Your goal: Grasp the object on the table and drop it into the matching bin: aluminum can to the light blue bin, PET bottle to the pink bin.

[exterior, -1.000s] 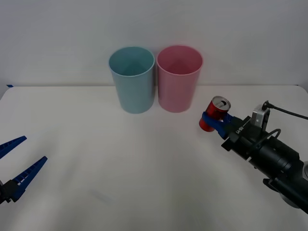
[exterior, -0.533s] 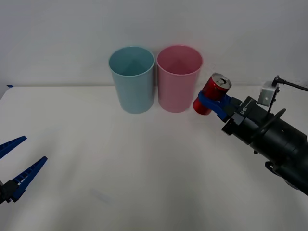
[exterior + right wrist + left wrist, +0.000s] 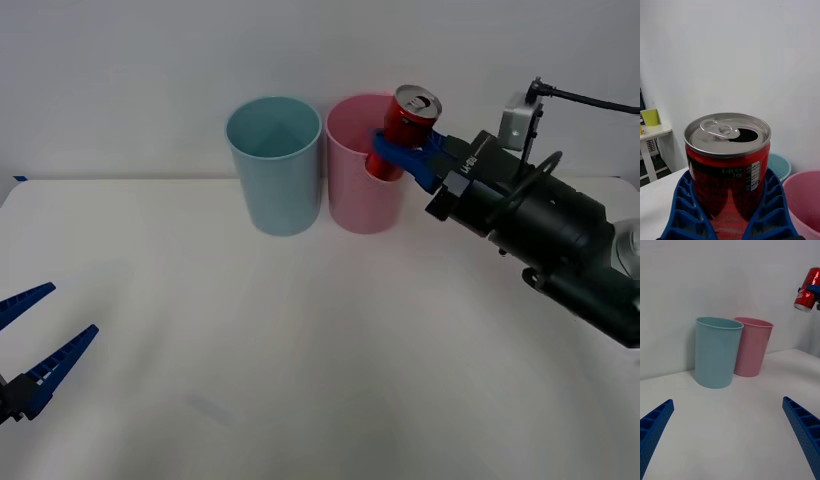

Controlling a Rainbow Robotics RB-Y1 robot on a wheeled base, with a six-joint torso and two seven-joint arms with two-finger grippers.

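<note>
A small red aluminum can (image 3: pixel 403 130) with a silver top is held tilted in the air by my right gripper (image 3: pixel 406 152), whose blue fingers (image 3: pixel 769 204) are shut on its sides. The can (image 3: pixel 728 165) hangs above the right rim of the pink bin (image 3: pixel 370 165). The light blue bin (image 3: pixel 275 165) stands just left of the pink one at the back of the white table (image 3: pixel 300 360). From the left wrist the can (image 3: pixel 808 290) appears high above and to the side of both bins (image 3: pixel 717 351). My left gripper (image 3: pixel 30 345) waits open, low at the table's left edge.
A white wall rises right behind the two bins. The right arm's black body (image 3: pixel 545 235) stretches over the table's right side with a cable above it. A small white side table with a yellow cup (image 3: pixel 649 117) stands far off.
My right gripper has lifted the can from low on the table's right side, up and leftward, until it hangs over the pink bin's rim. The left arm has stayed still.
</note>
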